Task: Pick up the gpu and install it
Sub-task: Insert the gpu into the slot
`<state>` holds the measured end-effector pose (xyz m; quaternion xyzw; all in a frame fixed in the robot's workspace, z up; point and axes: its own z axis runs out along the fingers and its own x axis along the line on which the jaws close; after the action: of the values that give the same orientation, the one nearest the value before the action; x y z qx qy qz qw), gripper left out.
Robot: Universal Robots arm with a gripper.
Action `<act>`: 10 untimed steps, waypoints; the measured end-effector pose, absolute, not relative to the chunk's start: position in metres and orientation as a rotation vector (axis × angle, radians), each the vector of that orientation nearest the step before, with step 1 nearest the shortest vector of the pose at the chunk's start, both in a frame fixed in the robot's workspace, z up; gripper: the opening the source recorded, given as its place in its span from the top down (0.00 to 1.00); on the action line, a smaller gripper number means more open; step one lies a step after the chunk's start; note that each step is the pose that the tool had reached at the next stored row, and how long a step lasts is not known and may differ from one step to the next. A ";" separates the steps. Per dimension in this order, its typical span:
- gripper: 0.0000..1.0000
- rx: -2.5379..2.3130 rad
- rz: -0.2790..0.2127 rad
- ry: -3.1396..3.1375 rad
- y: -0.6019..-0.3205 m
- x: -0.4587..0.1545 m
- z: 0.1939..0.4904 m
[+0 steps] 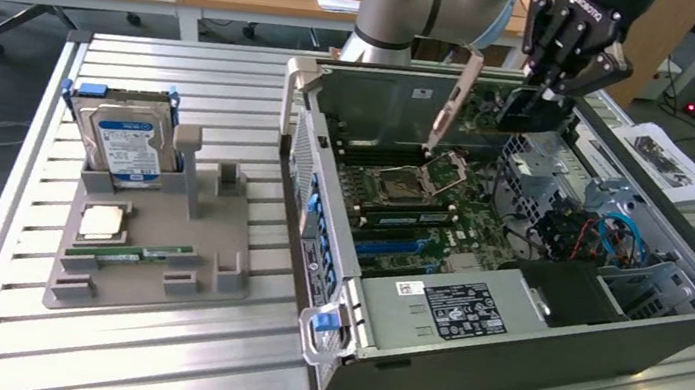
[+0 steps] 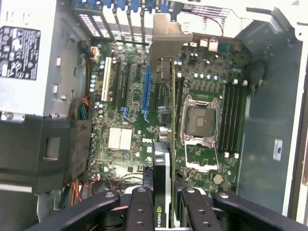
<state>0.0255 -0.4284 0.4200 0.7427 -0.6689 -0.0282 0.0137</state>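
Hovering over open case (image 1: 501,362) | arm (image 1: 434,0) reaching down | jaws pinching gpu (image 2: 162,168) edge-on

Ribbed bare metal, dull satin sheen, on the desk (image 1: 201,85). Matt grey sheet metal on the computer case (image 1: 543,352). Smooth black finish, slightly glossy, on the tool (image 2: 166,204). Green lacquered board, glossy black plastic cooler and silver metal bracket on the gpu (image 2: 162,168). Green lacquered finish on the motherboard (image 2: 137,154). Matt grey plastic on the holder (image 1: 226,250). Bare silver metal and a glossy paper label on the hard drive (image 1: 126,141).
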 end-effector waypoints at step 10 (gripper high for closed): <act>0.73 2.374 -0.086 -2.011 -0.428 0.026 0.420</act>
<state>0.0255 -0.4284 0.4200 0.7627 -0.6460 -0.0278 0.0145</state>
